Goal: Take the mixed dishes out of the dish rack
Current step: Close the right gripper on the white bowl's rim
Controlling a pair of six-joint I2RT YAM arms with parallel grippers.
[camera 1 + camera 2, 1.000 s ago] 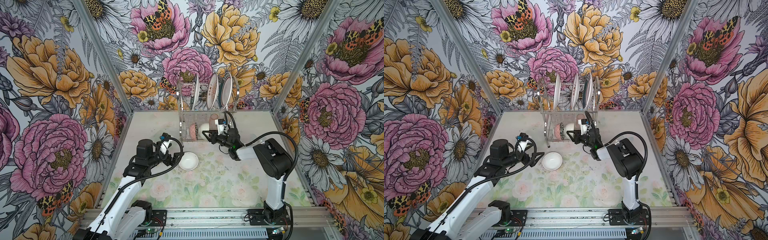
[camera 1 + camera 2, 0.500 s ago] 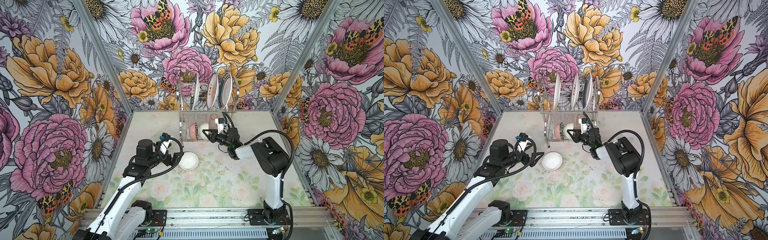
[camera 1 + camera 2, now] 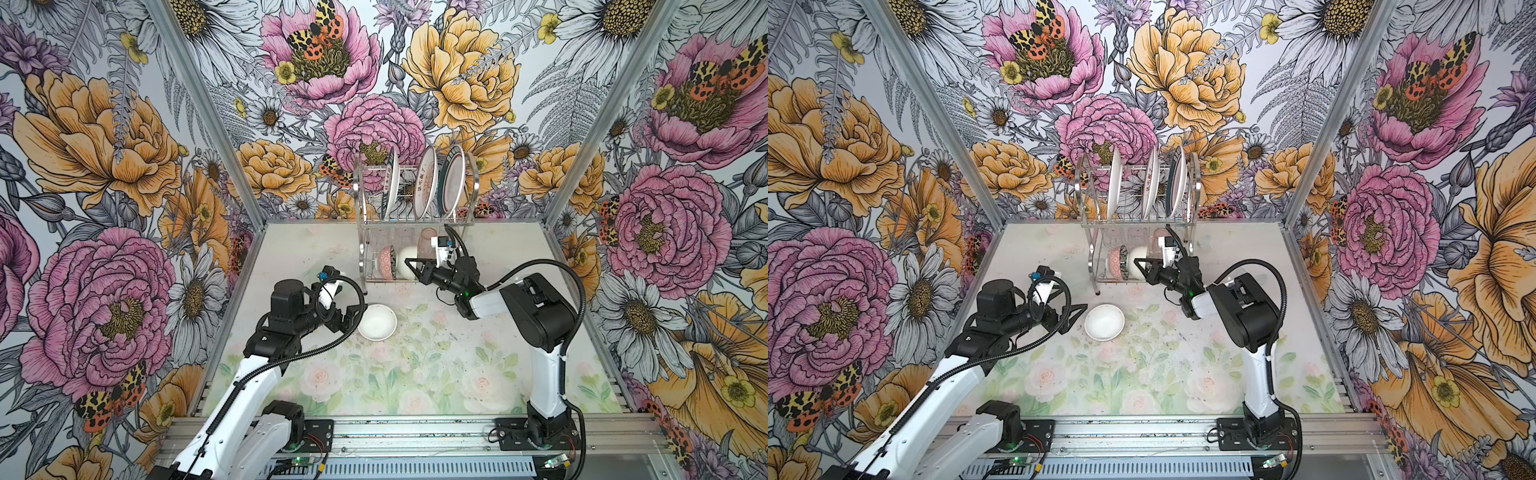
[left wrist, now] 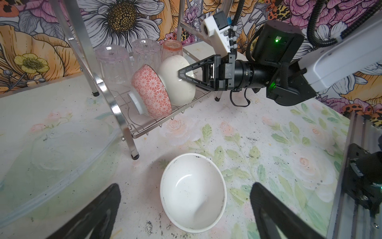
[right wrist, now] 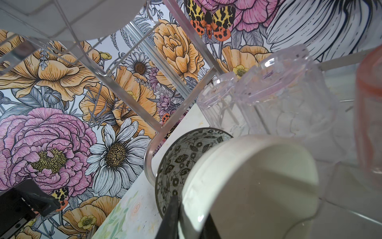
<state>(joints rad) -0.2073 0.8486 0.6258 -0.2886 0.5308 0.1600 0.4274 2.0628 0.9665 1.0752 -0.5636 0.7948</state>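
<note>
Lower tier of the chrome dish rack (image 3: 362, 232), seen as I take a bowl from it. My right gripper (image 3: 409, 262) reaches into the tier from the rack's open side. Its fingers are closed across the rim of the cream bowl (image 4: 172, 89), one inside the wall and one outside, as the right wrist view shows (image 5: 248, 186). The cream bowl stands on edge on the wire shelf, leaning against the pink patterned bowl (image 4: 152, 91) just beside it. Upturned clear cups (image 4: 114, 62) and a pinkish cup (image 4: 172, 47) stand close behind both bowls.

On the upper tier, three plates (image 3: 426, 183) stand upright in their slots. A white bowl (image 3: 377, 322) sits mouth-up on the table (image 3: 415, 374) in front of the rack. My left gripper (image 3: 358, 319) hovers just beside it with jaws spread wide, holding nothing.

Handling, as I judge it: the cream bowl looks rigid, smooth-glazed and breakable, of moderate weight for its size.

- **Grip:** the rim is the only part I can reach, since the pink bowl and the cups block the body. A pinch on the rim leaves the bowl free to swing, and the glaze may slip between my pads, so the grip should be firm and seated deep.
- **Withdrawal:** it should come out slowly toward the open side and low enough to clear the wires above. It should not drag the pink bowl along or knock the light cups.
</note>
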